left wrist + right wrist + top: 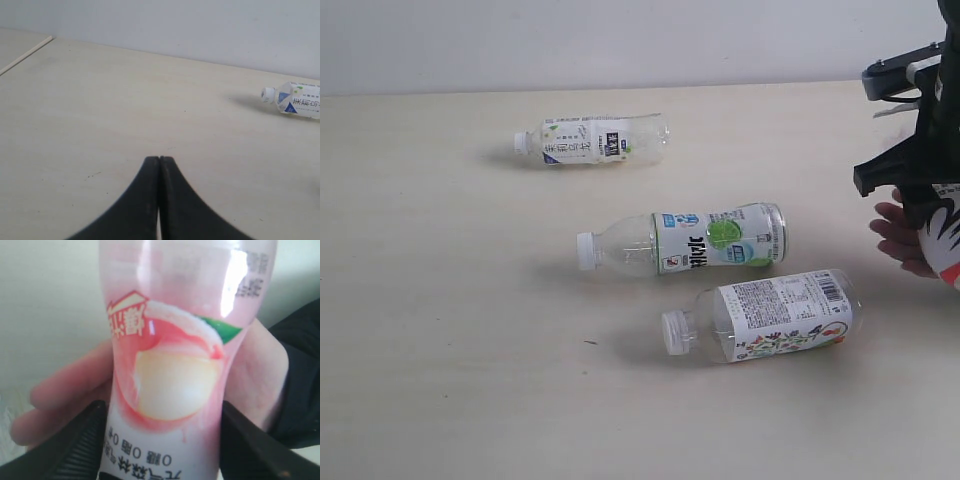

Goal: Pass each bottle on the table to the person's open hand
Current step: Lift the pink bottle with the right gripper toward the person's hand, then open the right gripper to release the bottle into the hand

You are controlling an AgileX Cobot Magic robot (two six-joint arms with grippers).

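**A:** Jaws on the right gripper point(165, 445): what are they doing?

**B:** They're clamped on the pink bottle point(175, 340), one pad on either side of its lower body. The bottle hangs right in front of the person's hand point(900, 238), at the right side of the table point(440, 300). The wrist view shows fingers curled behind the bottle, but I can't tell whether they touch it.

**A:** What could go wrong?

**B:** The gripper could let go before the hand has closed. The plastic is smooth, so the bottle might slide past the fingers and drop. Pushing in further could also squeeze a finger between pad and bottle.

**A:** And the left gripper point(159, 200)?

**B:** It's pressed shut on nothing, well above bare table.

**A:** Is anything in the way?

**B:** Not for this handover, I'd judge. Three bottles lie on their sides. The white-label bottle point(592, 140) is farthest back, the lime-label bottle point(690, 242) is in the middle, and the floral bottle point(770, 318) is just beside that one. The floral bottle's base lies near the hand, so a dropped bottle could set it rolling.
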